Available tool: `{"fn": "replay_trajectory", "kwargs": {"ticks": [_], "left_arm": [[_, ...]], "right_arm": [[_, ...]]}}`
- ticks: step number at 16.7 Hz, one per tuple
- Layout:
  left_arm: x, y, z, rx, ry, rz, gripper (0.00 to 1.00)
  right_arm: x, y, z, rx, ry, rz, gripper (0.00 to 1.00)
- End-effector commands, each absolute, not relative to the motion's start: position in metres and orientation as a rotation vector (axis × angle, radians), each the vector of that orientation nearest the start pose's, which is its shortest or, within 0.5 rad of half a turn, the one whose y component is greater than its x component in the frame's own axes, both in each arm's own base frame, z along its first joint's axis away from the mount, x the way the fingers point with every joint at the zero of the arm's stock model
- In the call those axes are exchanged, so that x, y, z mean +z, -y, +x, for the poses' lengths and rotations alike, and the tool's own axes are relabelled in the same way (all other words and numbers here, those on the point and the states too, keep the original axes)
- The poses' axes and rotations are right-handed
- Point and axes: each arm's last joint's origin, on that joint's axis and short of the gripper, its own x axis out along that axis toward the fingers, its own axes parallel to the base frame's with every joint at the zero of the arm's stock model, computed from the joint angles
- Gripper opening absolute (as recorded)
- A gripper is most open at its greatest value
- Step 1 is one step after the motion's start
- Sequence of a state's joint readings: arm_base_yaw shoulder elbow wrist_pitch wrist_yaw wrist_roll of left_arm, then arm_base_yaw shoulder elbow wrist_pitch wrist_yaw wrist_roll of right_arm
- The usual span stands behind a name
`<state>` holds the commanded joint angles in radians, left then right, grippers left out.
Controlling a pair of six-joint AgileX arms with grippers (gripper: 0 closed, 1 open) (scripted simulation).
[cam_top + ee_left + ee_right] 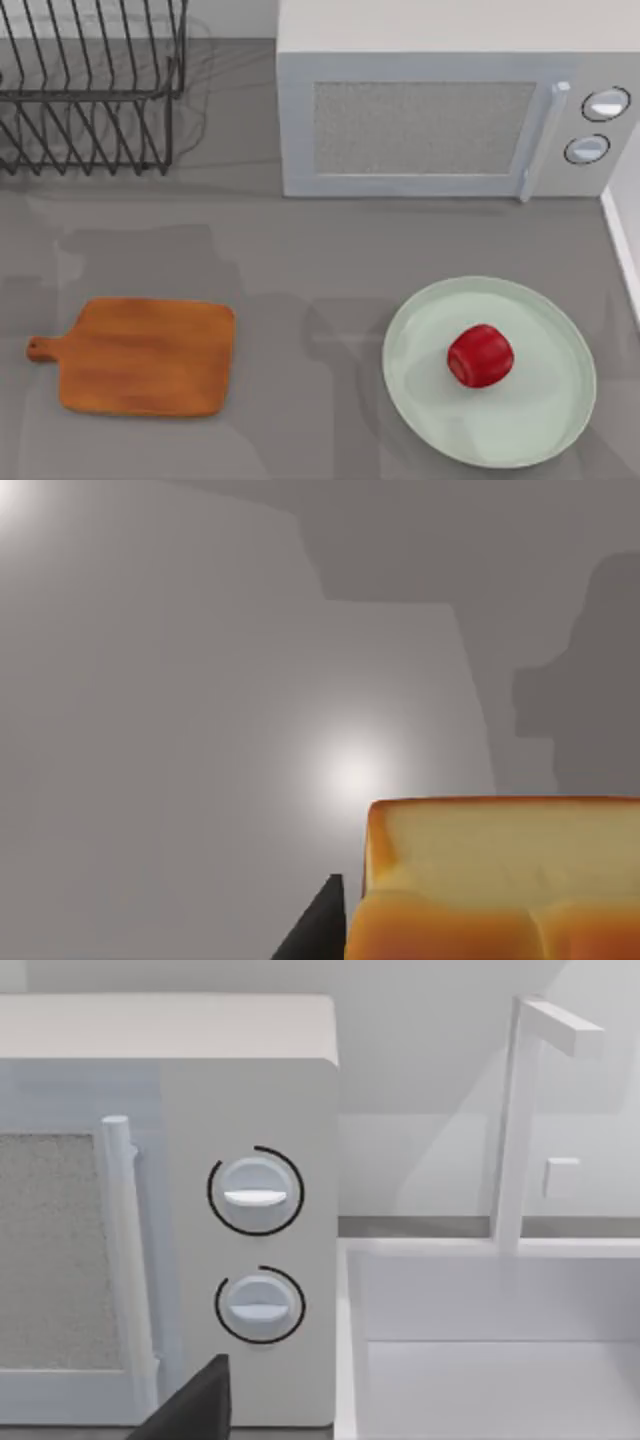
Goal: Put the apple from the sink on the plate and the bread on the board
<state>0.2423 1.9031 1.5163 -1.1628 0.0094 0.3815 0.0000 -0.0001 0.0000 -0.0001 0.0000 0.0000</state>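
The red apple (480, 355) lies on the pale green plate (555, 430) at the front right of the table. At the front left is the orange-brown board (140, 357), with nothing on it. The golden-brown bread (500, 880) shows close up in the left wrist view, above the grey table. My left gripper (480, 935) is shut on it, one dark finger (318, 925) against its side. In the right wrist view my right gripper (330, 1430) is open, with one finger (195, 1405) in sight. It faces the microwave and the white sink (480, 1360), which holds nothing.
A white microwave (440, 110) stands at the back middle, its knobs (255, 1195) close in the right wrist view. A black wire dish rack (85, 85) is at the back left. The sink's rim (625, 235) and faucet (515, 1120) are at the right.
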Motion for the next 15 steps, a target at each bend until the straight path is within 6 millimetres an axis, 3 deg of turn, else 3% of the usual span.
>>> {"fn": "replay_trajectory", "kwargs": {"ticks": [3,5,9,12,15], "left_arm": [[0.212,-0.086,0.353,-0.106,-1.547,0.104,0.00],[0.210,-0.067,0.352,-0.104,-1.544,0.103,0.00],[0.200,-0.003,0.341,-0.069,-1.558,0.063,0.00],[0.190,0.048,0.319,-0.027,-1.576,0.023,0.00],[0.185,0.083,0.297,-0.013,-1.568,0.010,0.00]], "right_arm": [[0.160,0.001,0.106,0.000,0.000,0.000,1.00],[0.160,0.001,0.106,0.000,0.000,0.000,1.00],[0.160,0.001,0.106,0.000,0.000,0.000,1.00],[0.160,0.001,0.106,0.000,0.000,0.000,1.00],[0.160,0.001,0.106,0.000,0.000,0.000,1.00]]}}
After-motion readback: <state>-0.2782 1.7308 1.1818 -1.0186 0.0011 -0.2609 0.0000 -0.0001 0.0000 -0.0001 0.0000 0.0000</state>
